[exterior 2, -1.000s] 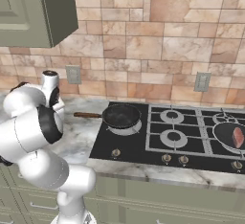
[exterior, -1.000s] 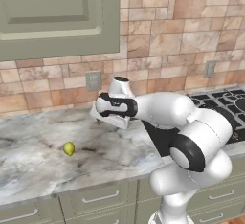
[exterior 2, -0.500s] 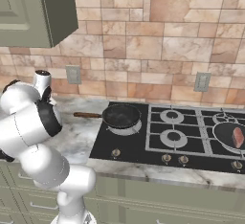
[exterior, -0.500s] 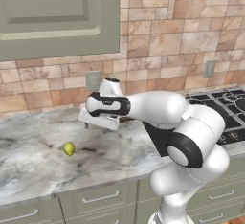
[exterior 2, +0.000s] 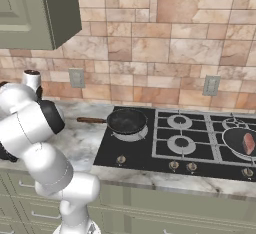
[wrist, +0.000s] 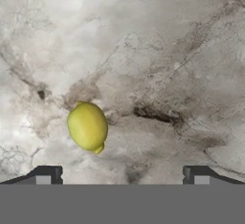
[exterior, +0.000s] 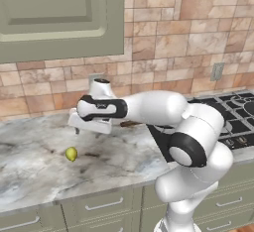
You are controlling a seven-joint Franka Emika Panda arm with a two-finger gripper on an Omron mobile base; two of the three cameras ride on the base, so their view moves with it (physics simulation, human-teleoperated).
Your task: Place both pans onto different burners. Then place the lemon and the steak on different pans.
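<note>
Your gripper (exterior: 82, 128) hangs above the marble table (exterior: 34, 166) with its jaws spread wide and nothing between them. The lemon (exterior: 71, 153) lies on the table just below and nearer than the gripper, apart from it; in the hand view the lemon (wrist: 87, 126) sits ahead of the left part of the gap, just right of the left fingertip. To your right, the black cooktop (exterior 2: 165, 160) carries both pans. The pan with the brown wooden handle (exterior 2: 126, 121) rests on the left burner, its handle pointing left over the table. The second pan (exterior 2: 241, 142) sits on a burner at the far right, and the steak (exterior 2: 248, 143) lies inside it.
</note>
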